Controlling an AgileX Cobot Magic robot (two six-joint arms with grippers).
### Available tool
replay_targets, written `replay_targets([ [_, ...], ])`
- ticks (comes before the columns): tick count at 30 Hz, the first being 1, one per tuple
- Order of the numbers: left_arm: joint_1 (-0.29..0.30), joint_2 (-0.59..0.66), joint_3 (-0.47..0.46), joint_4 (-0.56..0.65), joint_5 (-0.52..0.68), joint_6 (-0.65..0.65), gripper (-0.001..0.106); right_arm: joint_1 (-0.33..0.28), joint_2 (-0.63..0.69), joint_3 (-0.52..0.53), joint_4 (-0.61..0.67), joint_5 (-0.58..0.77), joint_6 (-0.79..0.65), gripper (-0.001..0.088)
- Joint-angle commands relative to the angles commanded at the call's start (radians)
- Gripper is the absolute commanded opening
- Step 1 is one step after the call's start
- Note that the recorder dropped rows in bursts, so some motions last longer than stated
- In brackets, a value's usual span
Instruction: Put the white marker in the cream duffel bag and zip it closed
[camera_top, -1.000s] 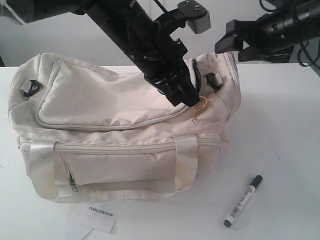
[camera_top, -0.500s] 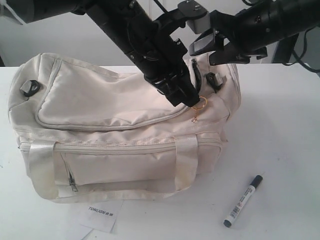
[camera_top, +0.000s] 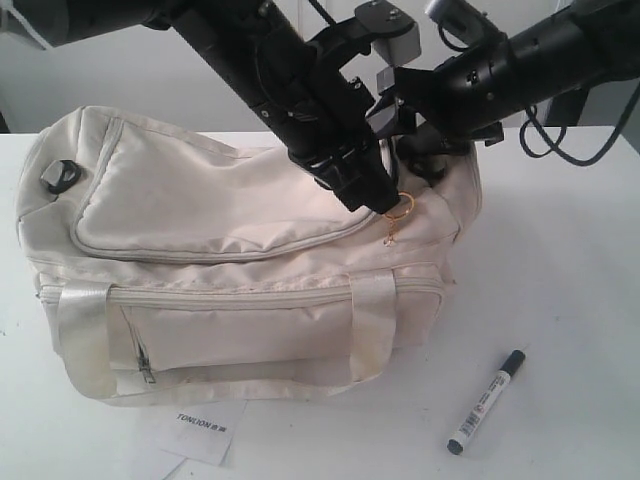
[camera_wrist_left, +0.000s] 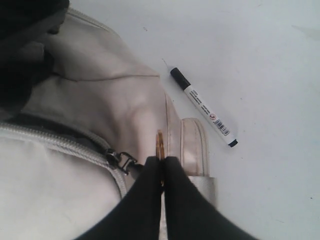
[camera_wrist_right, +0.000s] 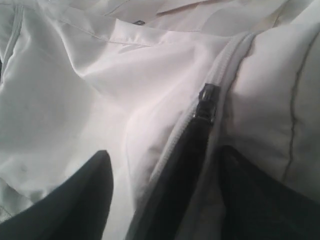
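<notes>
The white marker (camera_top: 487, 402) lies flat on the surface (camera_top: 570, 260), out in front of the right end of the cream duffel bag (camera_top: 200, 190) and well apart from it. Nothing touches it, and the print on its barrel is too small to read. The bag's inside is hidden. In the exterior view the left arm (camera_top: 290, 80) crosses the right end of the curved top zipper and covers it. The right wrist view shows only a dark strip running from a zipper slider (camera_wrist_right: 207, 102) toward the camera, and whether that is lining or shadow is hard to say. The left pincer (camera_wrist_left: 161, 167) has its fingers pressed together, clamped on a thin gold ring (camera_wrist_left: 159, 144) at the zipper's right end, seen edge-on just past the fingertips. The right pincer (camera_top: 398, 112) stands over the same end of the bag, partly behind the left arm. Its fingers (camera_wrist_right: 95, 195) are spread wide to either side of the slider and hold nothing, and I cannot tell whether they touch the fabric. A black buckle (camera_top: 60, 175) sits on the bag's left end. A white paper tag (camera_top: 205, 430) printed TONLION lies on the surface just in front of the bag.
</notes>
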Motion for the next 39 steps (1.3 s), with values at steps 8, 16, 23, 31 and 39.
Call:
replay_targets([
  [8,0.0,0.0,0.0,-0.007,-0.002,0.0,0.0,0.0,0.012,0.0,-0.007,-0.026,-0.002,0.0004],
  [16,0.0,0.0,0.0,0.003,0.061,-0.004,0.0,0.0,0.012,0.0,-0.007,-0.031,-0.007,0.0],
  [23,0.0,0.0,0.0,0.02,0.109,-0.022,0.0,0.0,0.012,0.0,-0.007,-0.033,-0.007,0.0],
  [31,0.0,0.0,0.0,0.022,0.157,-0.028,0.0,0.0,0.012,0.0,-0.007,-0.039,-0.007,0.0],
  [39,0.0,0.0,0.0,0.022,0.196,-0.03,0.0,0.0,0.012,0.0,-0.007,-0.039,-0.007,0.0],
])
